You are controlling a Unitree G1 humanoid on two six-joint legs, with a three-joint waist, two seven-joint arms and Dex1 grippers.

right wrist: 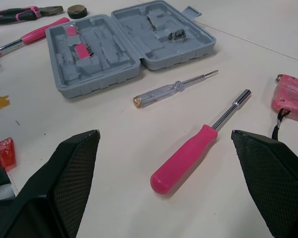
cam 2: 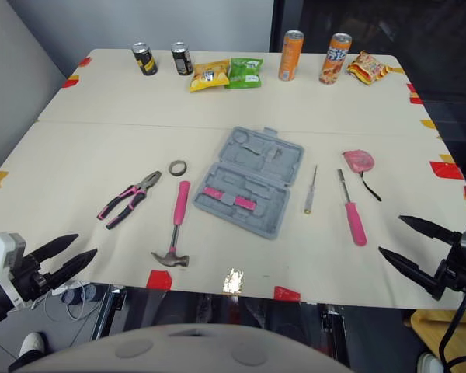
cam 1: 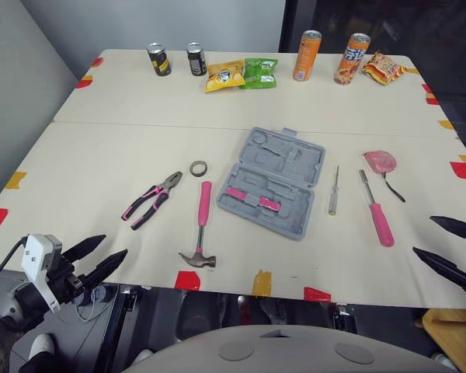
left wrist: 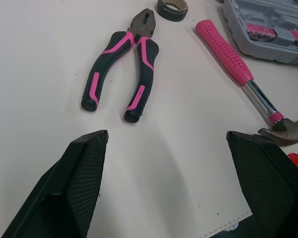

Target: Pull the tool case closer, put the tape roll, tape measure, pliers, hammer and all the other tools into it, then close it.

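2 open tools hover at the near edge of the tabletop (cam 1: 101, 155), both holding nothing. The grey tool case (cam 1: 272, 183) lies open ahead, between left tool (cam 1: 115, 245) and right tool (cam 1: 422, 235). Hammer (cam 1: 202, 225) and pliers (cam 1: 151, 200) lie ahead of the left tool. Pink screwdriver (cam 1: 377, 211), tape measure (cam 1: 380, 161) and slim screwdriver (cam 1: 333, 192) lie ahead of the right tool. The tape roll (cam 1: 198, 168) sits beyond the hammer. What fills the case's slots is hard to make out.

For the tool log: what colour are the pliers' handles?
Black with pink stripes; the pliers show best in the left wrist view.
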